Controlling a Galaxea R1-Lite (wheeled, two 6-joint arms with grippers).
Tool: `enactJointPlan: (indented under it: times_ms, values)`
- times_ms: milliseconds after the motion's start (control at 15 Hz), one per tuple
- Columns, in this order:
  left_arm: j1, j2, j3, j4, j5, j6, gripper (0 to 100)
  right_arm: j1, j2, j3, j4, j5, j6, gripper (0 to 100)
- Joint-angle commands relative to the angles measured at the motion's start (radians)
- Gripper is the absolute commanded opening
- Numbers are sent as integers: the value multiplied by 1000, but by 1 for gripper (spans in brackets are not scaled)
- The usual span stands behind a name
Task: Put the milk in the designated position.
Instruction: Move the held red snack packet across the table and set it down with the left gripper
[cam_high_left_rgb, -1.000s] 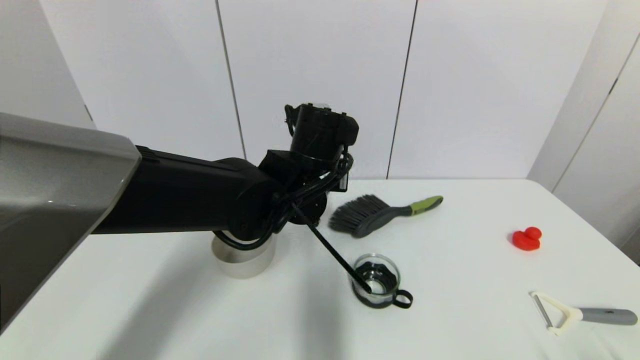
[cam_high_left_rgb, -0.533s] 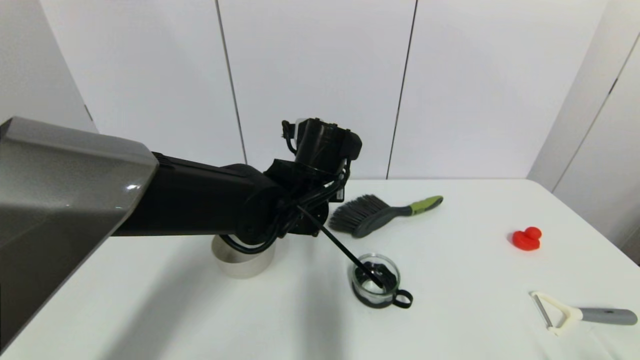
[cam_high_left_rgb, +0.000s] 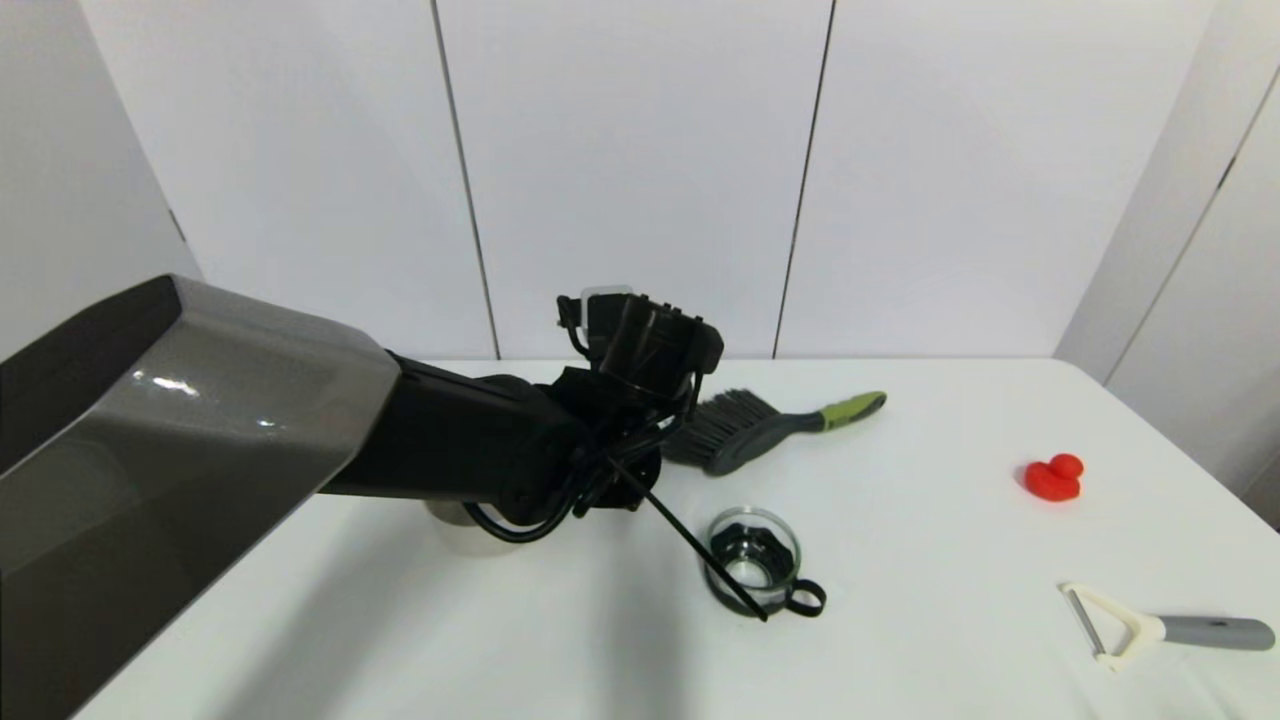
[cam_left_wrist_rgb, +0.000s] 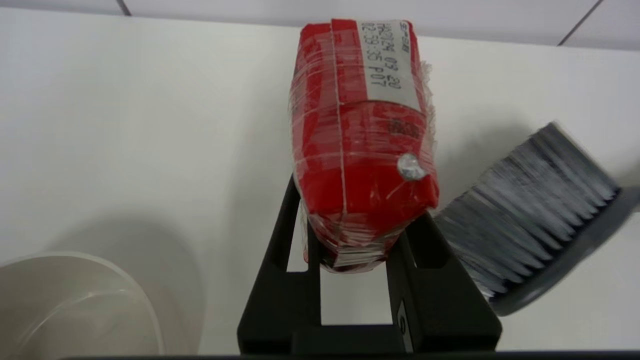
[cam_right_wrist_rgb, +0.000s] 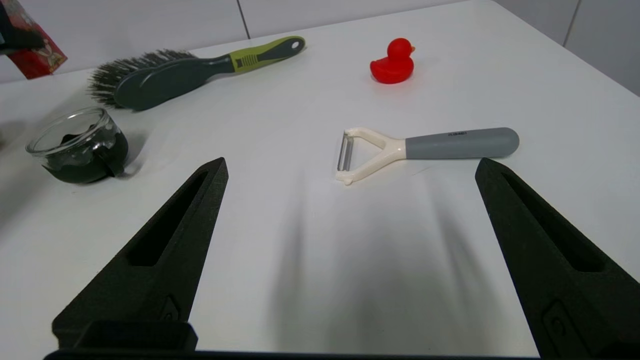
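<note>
— What step am I on? My left tool (cam_left_wrist_rgb: 357, 250) pinches the milk (cam_left_wrist_rgb: 362, 135) above the tabletop (cam_left_wrist_rgb: 125, 125), between the bowl (cam_left_wrist_rgb: 75, 300) and the brush (cam_left_wrist_rgb: 530, 220), carrying it to its spot.

— And next?

— I judge a gentle lowering, carton kept upright, clear of the bristles. Against a second ago, my arm sits lower. My right tool (cam_right_wrist_rgb: 350, 255) waits spread wide near the peeler (cam_right_wrist_rgb: 425, 147)

Left arm (cam_high_left_rgb: 450, 455): glossy grey shell, black forearm, looped black cables, apparently a loose cable tie.
</note>
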Motion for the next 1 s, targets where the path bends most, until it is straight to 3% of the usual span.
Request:
enactJointPlan:
  times_ms: [67, 1000]
  values:
    - [8, 46, 43, -73, 24, -2, 0, 0, 1, 0, 0, 0, 1, 100]
    - [20, 175, 74, -208, 64, -28, 0, 0, 1, 0, 0, 0, 1, 100]
